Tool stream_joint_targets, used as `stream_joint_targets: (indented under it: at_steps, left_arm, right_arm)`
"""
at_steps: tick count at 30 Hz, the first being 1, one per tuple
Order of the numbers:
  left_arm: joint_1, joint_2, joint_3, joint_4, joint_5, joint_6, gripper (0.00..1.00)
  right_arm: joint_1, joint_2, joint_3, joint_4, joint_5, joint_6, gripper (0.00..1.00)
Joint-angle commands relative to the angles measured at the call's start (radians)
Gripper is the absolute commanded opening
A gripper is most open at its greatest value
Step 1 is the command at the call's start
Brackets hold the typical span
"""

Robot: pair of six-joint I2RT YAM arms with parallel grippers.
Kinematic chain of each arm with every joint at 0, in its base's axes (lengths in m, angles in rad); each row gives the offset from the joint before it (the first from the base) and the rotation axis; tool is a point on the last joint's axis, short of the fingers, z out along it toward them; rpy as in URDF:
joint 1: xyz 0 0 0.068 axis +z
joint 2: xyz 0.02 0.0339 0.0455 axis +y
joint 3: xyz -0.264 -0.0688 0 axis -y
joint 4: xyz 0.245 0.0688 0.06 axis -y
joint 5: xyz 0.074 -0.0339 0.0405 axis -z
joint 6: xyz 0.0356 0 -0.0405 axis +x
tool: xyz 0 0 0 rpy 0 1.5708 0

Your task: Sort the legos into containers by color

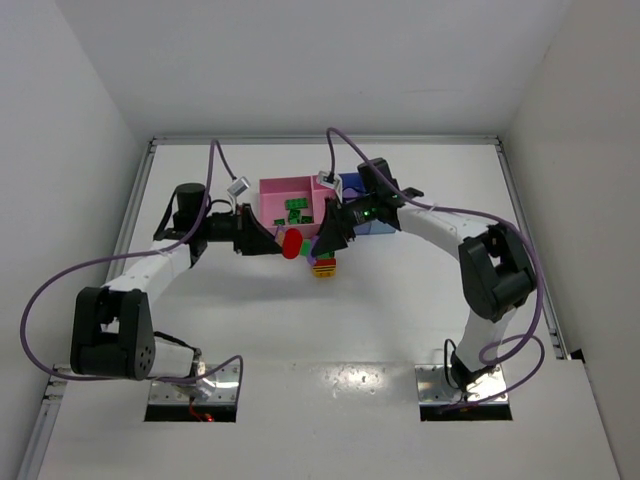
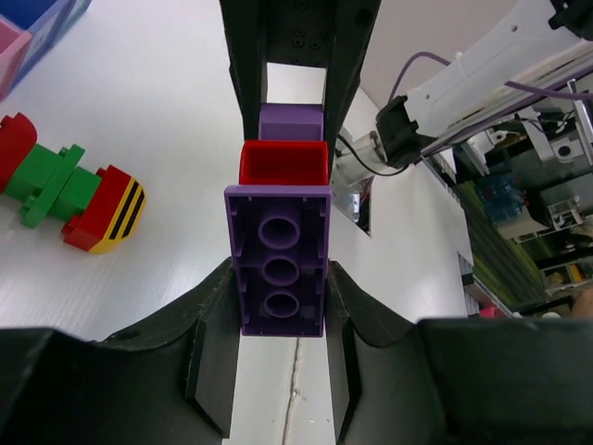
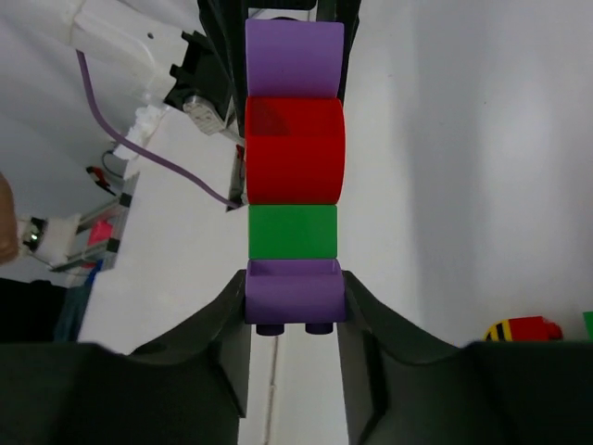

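A clump of legos (image 1: pixel 294 245) hangs in the air between both grippers, just in front of the containers. In the right wrist view it runs purple (image 3: pixel 295 292), green (image 3: pixel 292 232), red (image 3: pixel 295 153), purple (image 3: pixel 295 60). My right gripper (image 3: pixel 295 289) is shut on the near purple lego. My left gripper (image 2: pixel 281 283) is shut on the purple lego (image 2: pixel 281 269) at the other end, with the red one (image 2: pixel 283 162) beyond it. A second clump (image 1: pixel 323 267) of red, green and yellow lies on the table below. Green legos (image 1: pixel 296 210) lie in the wide pink container (image 1: pixel 272 190).
The narrow pink bin (image 1: pixel 322 187) and a blue bin (image 1: pixel 352 183) are partly covered by my right arm. In the left wrist view the loose clump (image 2: pixel 69 185) lies left of the jaws, with bin corners (image 2: pixel 37 19) at the top left. White walls enclose the table.
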Motion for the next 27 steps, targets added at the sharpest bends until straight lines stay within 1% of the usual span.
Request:
stream_joint_targets:
  at_steps: [1,2,3,4,7,8,9,10,11,14,17,19,20,21,22,23,24,25,26,27]
  left_arm:
    - [-0.006,0.008,0.041,0.045,0.048,0.008,0.00]
    - [-0.006,0.008,0.041,0.045,0.039,0.008,0.00]
    - [-0.006,0.008,0.041,0.045,0.039,0.008,0.00]
    - [-0.006,0.008,0.041,0.045,0.030,0.008,0.00]
    - [0.020,-0.016,0.041,0.045,-0.004,0.008,0.00]
    - [0.036,-0.016,0.041,0.045,-0.004,0.008,0.00]
    - [0.055,-0.041,0.031,0.045,-0.019,0.008,0.00]
    - [0.055,-0.041,0.019,0.061,-0.033,-0.001,0.00]
    - [0.069,-0.056,0.008,0.106,-0.033,-0.019,0.00]
    - [0.080,-0.069,-0.021,0.163,-0.058,-0.078,0.00]
    - [0.089,-0.081,-0.034,0.187,-0.069,-0.090,0.00]
    - [0.089,-0.090,-0.043,0.187,-0.078,-0.090,0.00]
    - [0.089,-0.090,-0.043,0.187,-0.087,-0.090,0.00]
    - [0.089,-0.102,-0.043,0.187,-0.087,-0.090,0.00]
    - [0.089,-0.102,-0.043,0.187,-0.096,-0.090,0.00]
    - [0.089,-0.102,-0.043,0.187,-0.096,-0.090,0.00]
    - [0.089,-0.111,-0.043,0.187,-0.107,-0.090,0.00]
    - [0.089,-0.112,-0.043,0.177,-0.107,-0.090,0.00]
    - [0.089,-0.112,-0.043,0.177,-0.107,-0.090,0.00]
    - [0.089,-0.112,-0.043,0.167,-0.119,-0.090,0.00]
  right_arm:
    - [0.011,-0.040,0.014,0.065,-0.015,0.013,0.30]
    - [0.011,-0.040,0.005,0.055,-0.025,0.013,0.09]
    - [0.011,-0.049,0.005,0.039,-0.026,-0.002,0.02]
    - [0.011,-0.049,0.005,-0.005,-0.026,-0.040,0.00]
    - [-0.012,-0.091,0.005,-0.088,-0.035,-0.115,0.00]
    - [-0.029,-0.100,0.005,-0.181,-0.035,-0.194,0.00]
    - [-0.039,-0.100,0.005,-0.224,-0.035,-0.235,0.00]
    - [-0.062,-0.114,0.005,-0.264,-0.026,-0.270,0.00]
    - [-0.076,-0.114,0.005,-0.345,-0.026,-0.343,0.00]
    - [-0.127,-0.114,0.016,-0.480,-0.016,-0.463,0.00]
    - [-0.171,-0.100,0.045,-0.563,-0.016,-0.540,0.00]
    - [-0.200,-0.100,0.045,-0.523,0.016,-0.540,0.00]
    - [-0.228,-0.100,0.045,-0.474,0.063,-0.502,0.00]
    - [-0.239,-0.100,0.031,-0.315,0.098,-0.381,0.00]
    - [-0.249,-0.100,0.014,-0.223,0.138,-0.314,0.00]
    - [-0.259,-0.111,-0.013,-0.138,0.239,-0.265,0.00]
    - [-0.259,-0.111,-0.014,0.003,0.305,-0.182,0.00]
    - [-0.259,-0.102,-0.014,0.033,0.354,-0.169,0.00]
    - [-0.245,-0.060,0.040,0.033,0.448,-0.169,0.00]
    - [-0.245,-0.033,0.075,0.019,0.486,-0.169,0.00]
